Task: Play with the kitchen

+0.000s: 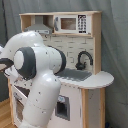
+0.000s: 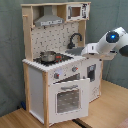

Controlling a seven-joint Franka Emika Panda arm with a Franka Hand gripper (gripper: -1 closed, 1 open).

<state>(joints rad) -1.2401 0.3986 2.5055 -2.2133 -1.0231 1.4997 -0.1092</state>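
The claw (image 2: 85, 49) shows only in the second exterior view, at the end of the white arm (image 2: 111, 42), which reaches in from the second exterior view's right. It hovers at the kitchen's (image 2: 57, 60) counter edge, just beside the sink end and near the black faucet (image 2: 75, 39); whether its fingers are spread or pressed together cannot be told. In the first exterior view the arm's bulky white links (image 1: 37, 75) fill the foreground and hide the kitchen's (image 1: 75, 45) stove side.

The kitchen stands upright, its long axis vertical, hood (image 2: 49, 20) and microwave (image 2: 75, 11) on top. In the second exterior view its front faces the viewer and slightly toward the second exterior view's right. A pot (image 2: 48, 56) sits on the stovetop, away from the faucet. Below the knobs, the windowed oven door (image 2: 68, 99) hangs ajar.

The kitchen rests on a light wood floor (image 2: 107, 107), with a grey curtain (image 2: 10, 50) behind it.
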